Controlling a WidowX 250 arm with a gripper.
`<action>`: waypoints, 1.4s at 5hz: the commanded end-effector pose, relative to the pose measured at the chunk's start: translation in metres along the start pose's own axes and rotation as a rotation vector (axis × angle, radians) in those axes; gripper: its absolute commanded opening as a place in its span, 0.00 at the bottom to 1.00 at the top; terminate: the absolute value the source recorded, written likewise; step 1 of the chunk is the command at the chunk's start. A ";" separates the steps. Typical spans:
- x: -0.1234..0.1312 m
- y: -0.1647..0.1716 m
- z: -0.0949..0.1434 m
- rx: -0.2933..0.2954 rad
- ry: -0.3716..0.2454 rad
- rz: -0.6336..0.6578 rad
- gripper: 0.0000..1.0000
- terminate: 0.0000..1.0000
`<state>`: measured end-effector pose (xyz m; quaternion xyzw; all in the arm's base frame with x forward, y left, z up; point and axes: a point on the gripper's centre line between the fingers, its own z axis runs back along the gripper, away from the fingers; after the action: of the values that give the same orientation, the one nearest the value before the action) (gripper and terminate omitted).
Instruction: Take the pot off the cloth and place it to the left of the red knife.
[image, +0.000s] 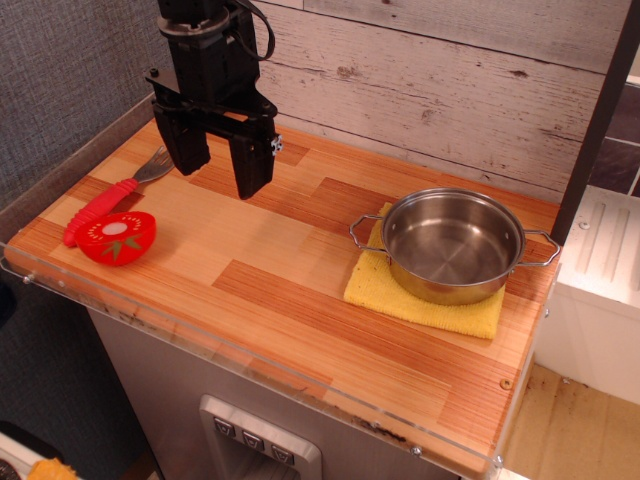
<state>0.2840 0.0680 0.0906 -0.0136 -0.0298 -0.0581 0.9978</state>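
At the far left of the frame, a red-handled utensil (108, 200) is lying on the wooden tabletop (270, 270); its metal end looks like fork tines (though the task calls it a knife), and it is pointing toward the upper right. Just below it, touching or nearly touching the handle, a red toy tomato slice (118, 238) is resting flat. In the upper left of the frame, the black gripper (220, 170) is hanging above the left-middle part of the tabletop, its two fingers (252, 165) standing well apart and holding nothing. Moving right across a bare stretch of wood, the pot (452, 245) is sitting well apart from the gripper, in the right half of the frame and lower than the fingers. It is standing upright on the yellow cloth (420, 305), covering most of it, with the cloth's front and left edges showing beneath. One wire handle is sticking out left, the other right. No readable writing is showing anywhere.
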 end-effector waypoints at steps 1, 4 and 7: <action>0.000 0.000 0.000 0.000 0.000 0.000 1.00 0.00; 0.035 -0.045 0.005 0.005 -0.057 -0.127 1.00 0.00; 0.094 -0.094 -0.015 0.069 -0.106 -0.150 1.00 0.00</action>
<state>0.3631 -0.0349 0.0680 0.0197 -0.0620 -0.1278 0.9897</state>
